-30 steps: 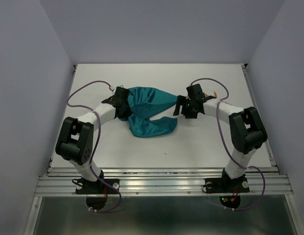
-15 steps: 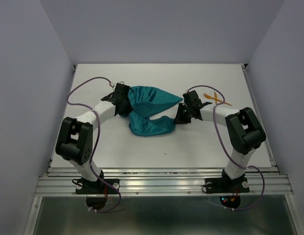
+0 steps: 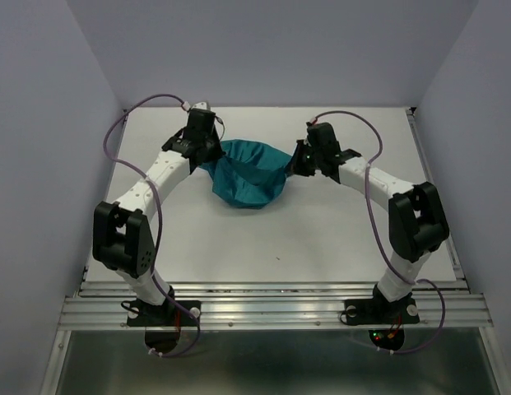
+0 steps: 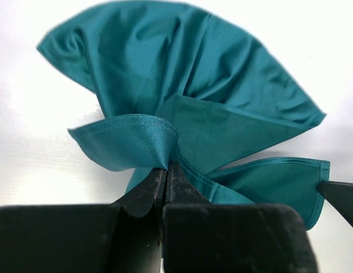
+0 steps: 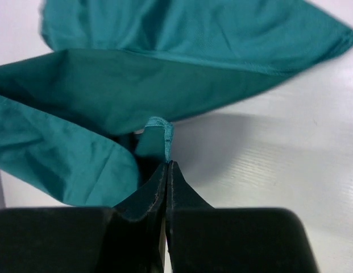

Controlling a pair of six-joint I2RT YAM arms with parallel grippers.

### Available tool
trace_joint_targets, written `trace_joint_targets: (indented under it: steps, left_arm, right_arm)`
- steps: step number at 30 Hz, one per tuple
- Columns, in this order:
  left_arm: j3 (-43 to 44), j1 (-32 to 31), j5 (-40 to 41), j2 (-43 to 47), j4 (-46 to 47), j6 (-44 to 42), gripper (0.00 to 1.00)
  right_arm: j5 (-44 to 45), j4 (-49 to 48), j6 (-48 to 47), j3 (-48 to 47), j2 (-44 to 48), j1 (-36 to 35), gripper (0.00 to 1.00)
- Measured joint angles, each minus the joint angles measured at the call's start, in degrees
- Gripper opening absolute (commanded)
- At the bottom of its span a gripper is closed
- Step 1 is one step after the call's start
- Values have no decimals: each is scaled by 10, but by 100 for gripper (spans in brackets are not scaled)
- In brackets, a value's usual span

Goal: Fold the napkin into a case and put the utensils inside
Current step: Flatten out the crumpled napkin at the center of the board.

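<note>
1. Top view: the napkin (image 3: 248, 174) is held bunched between the left gripper (image 3: 207, 150) and the right gripper (image 3: 298, 160), toward the far edge of the table (image 3: 321, 239).
2. Left wrist: the jaws are seen pinched shut on a hemmed fold.
3. Right wrist: the jaws are seen shut on a hemmed corner.

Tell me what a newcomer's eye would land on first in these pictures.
A teal napkin of thin soft cloth sags bunched at the far middle of the white table. The left tool is shut on its hemmed edge at one side; the right tool pinches a corner at the other.
</note>
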State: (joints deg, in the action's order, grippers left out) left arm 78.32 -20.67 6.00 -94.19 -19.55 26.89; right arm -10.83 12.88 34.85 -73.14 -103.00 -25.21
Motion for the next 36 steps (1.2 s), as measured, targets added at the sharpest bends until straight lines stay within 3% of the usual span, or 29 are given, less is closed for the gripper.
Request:
trace_joint_targets:
  steps: [9,20,36]
  left_arm:
    - [115,13,45,81,-17,-39,0]
    - [119,21,77,257,60,-79,0]
    - [114,23,41,249,120,-92,0]
  right_arm:
    - [33,8,-14,-68,127,0,1]
    - [114,14,-34,-70,230,0,1]
    - [199,-7,-88,-175,239,-1,1]
